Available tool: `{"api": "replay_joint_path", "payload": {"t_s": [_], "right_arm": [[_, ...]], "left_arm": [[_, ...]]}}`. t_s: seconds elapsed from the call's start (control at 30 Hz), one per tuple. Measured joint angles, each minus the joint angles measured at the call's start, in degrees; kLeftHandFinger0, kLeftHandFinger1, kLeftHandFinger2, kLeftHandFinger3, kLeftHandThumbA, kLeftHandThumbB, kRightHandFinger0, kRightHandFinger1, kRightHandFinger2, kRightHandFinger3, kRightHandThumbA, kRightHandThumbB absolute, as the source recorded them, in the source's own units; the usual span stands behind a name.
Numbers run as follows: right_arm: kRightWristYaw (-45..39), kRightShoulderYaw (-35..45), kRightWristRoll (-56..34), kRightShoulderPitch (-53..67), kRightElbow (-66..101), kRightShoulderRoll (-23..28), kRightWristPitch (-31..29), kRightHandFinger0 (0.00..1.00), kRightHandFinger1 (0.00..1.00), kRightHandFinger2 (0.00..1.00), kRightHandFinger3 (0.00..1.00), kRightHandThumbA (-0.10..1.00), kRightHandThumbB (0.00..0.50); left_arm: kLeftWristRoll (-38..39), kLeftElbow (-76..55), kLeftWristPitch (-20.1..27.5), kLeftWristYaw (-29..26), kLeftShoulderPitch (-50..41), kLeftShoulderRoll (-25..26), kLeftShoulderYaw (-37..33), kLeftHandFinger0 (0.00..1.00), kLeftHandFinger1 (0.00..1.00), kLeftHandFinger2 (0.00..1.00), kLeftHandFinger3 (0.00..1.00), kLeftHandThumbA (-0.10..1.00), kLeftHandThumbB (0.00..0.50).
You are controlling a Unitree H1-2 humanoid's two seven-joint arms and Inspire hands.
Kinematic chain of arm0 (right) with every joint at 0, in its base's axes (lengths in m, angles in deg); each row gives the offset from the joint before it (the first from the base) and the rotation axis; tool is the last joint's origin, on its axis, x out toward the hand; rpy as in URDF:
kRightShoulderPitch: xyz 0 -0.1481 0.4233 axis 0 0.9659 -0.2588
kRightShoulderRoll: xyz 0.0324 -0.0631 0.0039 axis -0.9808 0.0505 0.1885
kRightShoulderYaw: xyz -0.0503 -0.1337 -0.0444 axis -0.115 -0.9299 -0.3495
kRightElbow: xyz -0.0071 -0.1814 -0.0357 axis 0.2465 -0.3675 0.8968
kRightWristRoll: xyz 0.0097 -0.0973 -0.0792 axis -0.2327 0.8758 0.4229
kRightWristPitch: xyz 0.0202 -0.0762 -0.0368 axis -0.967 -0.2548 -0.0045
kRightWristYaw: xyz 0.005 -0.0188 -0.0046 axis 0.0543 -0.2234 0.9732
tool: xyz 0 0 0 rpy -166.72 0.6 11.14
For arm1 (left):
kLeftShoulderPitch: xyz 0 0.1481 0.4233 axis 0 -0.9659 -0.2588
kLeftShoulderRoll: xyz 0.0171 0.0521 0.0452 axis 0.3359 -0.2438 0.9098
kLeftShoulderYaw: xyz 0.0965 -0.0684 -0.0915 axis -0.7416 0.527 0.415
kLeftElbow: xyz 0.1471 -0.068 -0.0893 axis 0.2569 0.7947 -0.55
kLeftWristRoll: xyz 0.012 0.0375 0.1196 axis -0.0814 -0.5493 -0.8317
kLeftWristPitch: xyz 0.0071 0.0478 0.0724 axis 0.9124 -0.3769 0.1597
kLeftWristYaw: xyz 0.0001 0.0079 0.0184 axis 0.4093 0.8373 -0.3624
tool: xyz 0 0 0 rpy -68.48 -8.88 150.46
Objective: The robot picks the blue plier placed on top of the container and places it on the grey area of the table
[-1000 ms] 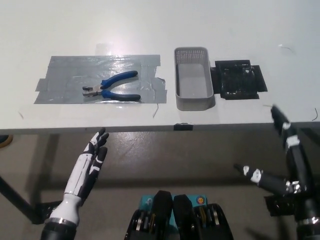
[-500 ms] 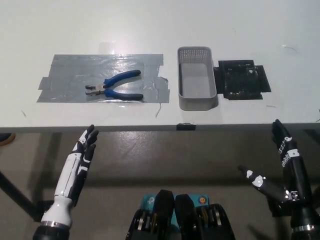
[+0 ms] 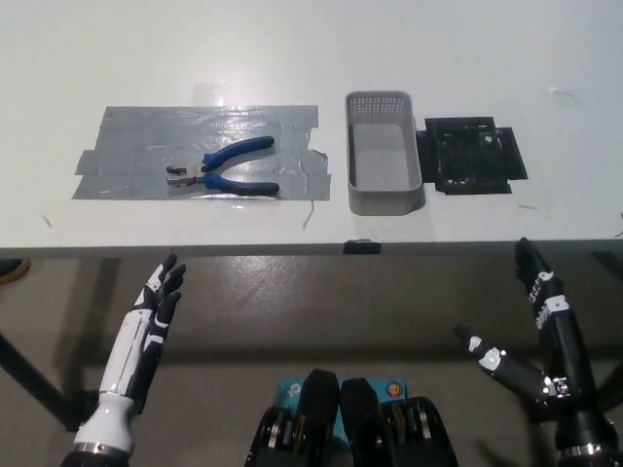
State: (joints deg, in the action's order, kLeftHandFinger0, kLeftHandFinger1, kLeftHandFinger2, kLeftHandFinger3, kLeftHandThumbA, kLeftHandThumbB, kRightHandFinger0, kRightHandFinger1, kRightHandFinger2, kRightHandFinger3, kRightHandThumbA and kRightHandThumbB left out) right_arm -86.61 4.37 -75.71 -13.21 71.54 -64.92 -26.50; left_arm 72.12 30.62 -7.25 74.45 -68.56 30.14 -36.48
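The blue-handled plier lies flat on the grey taped area at the table's left, jaws pointing left, handles spread. The grey perforated container stands right of it with nothing inside. My white left hand hangs below the table's front edge at lower left, open, fingers straight. My black right hand is at lower right, also below the edge, open with fingers spread. Both hands are well away from the plier.
A black taped patch lies right of the container. The white table runs across the upper picture, its front edge crossing the middle. Floor shows beneath.
The right hand has dropped slightly lower; the left has shifted a little at about the same height. The view shifted slightly between the oldest frame and now. The plier has not moved.
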Motion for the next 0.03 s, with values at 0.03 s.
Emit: {"api": "replay_joint_path", "payload": {"t_s": [0.03], "right_arm": [[0.0,0.0,0.0,0.0,0.0,0.0,0.0,1.0,1.0,1.0,1.0,0.85,0.221]], "left_arm": [[0.0,0.0,0.0,0.0,0.0,0.0,0.0,1.0,1.0,1.0,1.0,1.0,0.159]]}}
